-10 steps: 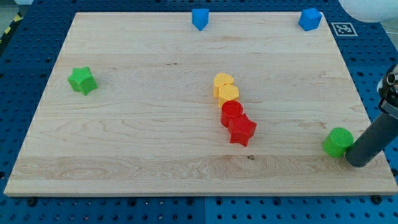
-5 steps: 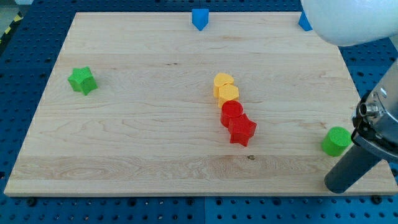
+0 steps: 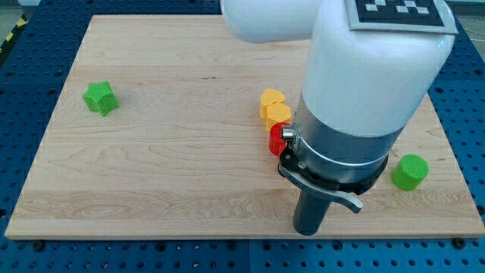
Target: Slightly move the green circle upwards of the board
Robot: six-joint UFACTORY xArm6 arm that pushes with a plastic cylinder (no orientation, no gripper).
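The green circle (image 3: 410, 171), a short green cylinder, stands near the board's right edge, low in the view. My tip (image 3: 308, 230) rests on the board near the bottom edge, well to the left of the green circle and apart from it. The arm's large white and grey body fills the middle and top right of the view. It hides the red star and most of the red circle (image 3: 276, 139).
Two yellow blocks (image 3: 274, 107) sit at the board's middle, just above the red circle. A green star (image 3: 100, 98) lies at the left. The wooden board (image 3: 151, 167) rests on a blue pegboard table. The blue blocks at the top are hidden by the arm.
My tip has moved left along the bottom edge, away from the green circle. The arm's body now covers the middle and top right. The green circle sits about where it was.
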